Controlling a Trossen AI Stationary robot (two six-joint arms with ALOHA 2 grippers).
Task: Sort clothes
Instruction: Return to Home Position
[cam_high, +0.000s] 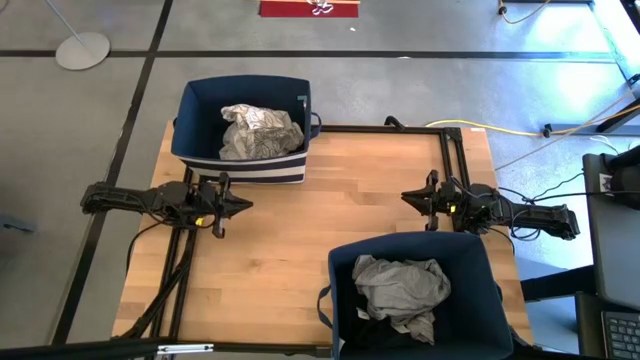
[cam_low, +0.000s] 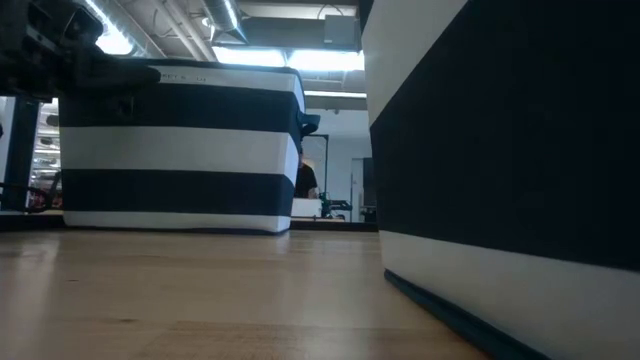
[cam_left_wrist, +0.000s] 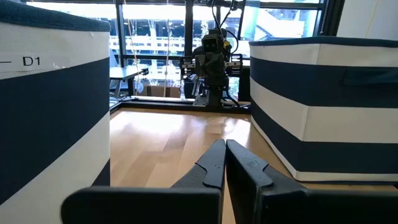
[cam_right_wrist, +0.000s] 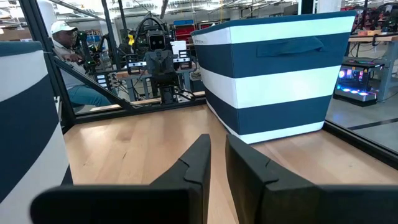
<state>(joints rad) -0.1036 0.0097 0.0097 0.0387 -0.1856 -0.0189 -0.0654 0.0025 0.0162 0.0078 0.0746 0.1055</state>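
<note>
A white and cream garment (cam_high: 260, 132) lies crumpled in the navy bin (cam_high: 200, 110) at the table's far left. A grey garment (cam_high: 400, 288) lies on top of a black one (cam_high: 372, 328) in the navy bin (cam_high: 470, 250) at the near right. My left gripper (cam_high: 246, 205) is shut and empty, level above the table's left side, just near of the far bin. My right gripper (cam_high: 406, 197) is shut and empty above the table's right side, just far of the near bin. The two grippers point at each other.
Bare wooden table top (cam_high: 320, 200) lies between the two grippers. The far bin's striped wall (cam_low: 180, 150) and the near bin's wall (cam_low: 500, 150) stand close to the arms. A person (cam_right_wrist: 62, 43) sits beyond the table's left side.
</note>
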